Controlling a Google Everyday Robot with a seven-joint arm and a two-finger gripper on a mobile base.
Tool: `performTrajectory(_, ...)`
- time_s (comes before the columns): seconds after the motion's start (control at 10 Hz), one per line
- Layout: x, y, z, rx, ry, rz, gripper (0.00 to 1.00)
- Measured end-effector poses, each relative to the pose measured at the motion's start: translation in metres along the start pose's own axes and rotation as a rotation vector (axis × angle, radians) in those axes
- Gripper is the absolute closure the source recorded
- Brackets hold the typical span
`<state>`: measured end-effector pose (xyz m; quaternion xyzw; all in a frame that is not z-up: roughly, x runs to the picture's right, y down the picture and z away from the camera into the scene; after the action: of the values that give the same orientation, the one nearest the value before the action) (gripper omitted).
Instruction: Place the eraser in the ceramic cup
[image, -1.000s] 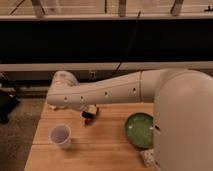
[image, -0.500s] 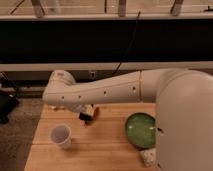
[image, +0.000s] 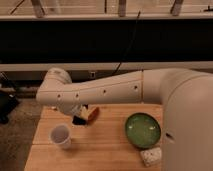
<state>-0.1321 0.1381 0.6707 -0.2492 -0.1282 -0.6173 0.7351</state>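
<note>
The white ceramic cup (image: 60, 136) stands upright on the wooden table (image: 100, 150) at the front left. My white arm reaches in from the right and bends down over the table's back left. The gripper (image: 79, 119) shows only as a dark shape under the arm, just above and to the right of the cup. I cannot make out the black eraser apart from that dark shape. A reddish-brown oblong object (image: 93, 114) lies right beside the gripper.
A green plate (image: 143, 130) sits at the right of the table. A white speckled sponge-like block (image: 151, 156) lies at the front right corner. A dark wall and a rail run behind the table.
The arm has swung left, and the dark gripper end has moved left and nearer the cup. The cup, plate and block have not moved.
</note>
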Motion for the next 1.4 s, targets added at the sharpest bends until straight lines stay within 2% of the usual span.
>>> performTrajectory(0.2, -0.016, -0.016, -0.006, 0.028, -0.012, -0.044, 0.96)
performTrajectory(0.8, -0.042, -0.067, 0.0, 0.049, -0.062, -0.143, 0.96)
performTrajectory(1.4, -0.05, -0.07, 0.013, 0.074, -0.113, -0.153, 0.96)
